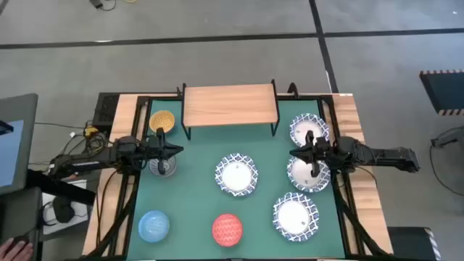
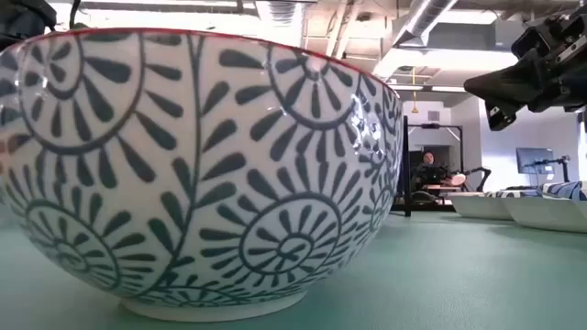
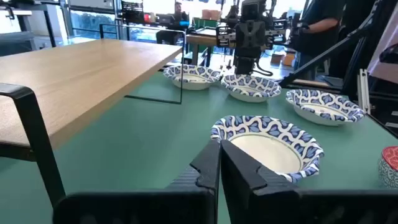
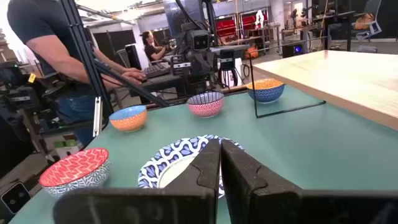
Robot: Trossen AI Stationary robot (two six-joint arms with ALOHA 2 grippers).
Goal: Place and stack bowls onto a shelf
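High view: green counter (image 1: 196, 210) carries the bare shelf (image 1: 230, 106) at its far edge and eight unstacked bowls (image 1: 236, 175) spread before it, awaiting pickup. Left gripper (image 1: 176, 151) and right gripper (image 1: 293, 153) hover closed, holding nothing.

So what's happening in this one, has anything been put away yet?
Nothing is on the shelf yet. All eight bowls sit on the green table. The left gripper hovers shut above the grey-patterned bowl, and the right gripper hovers shut between two of the white lattice-rimmed bowls. Neither holds anything.
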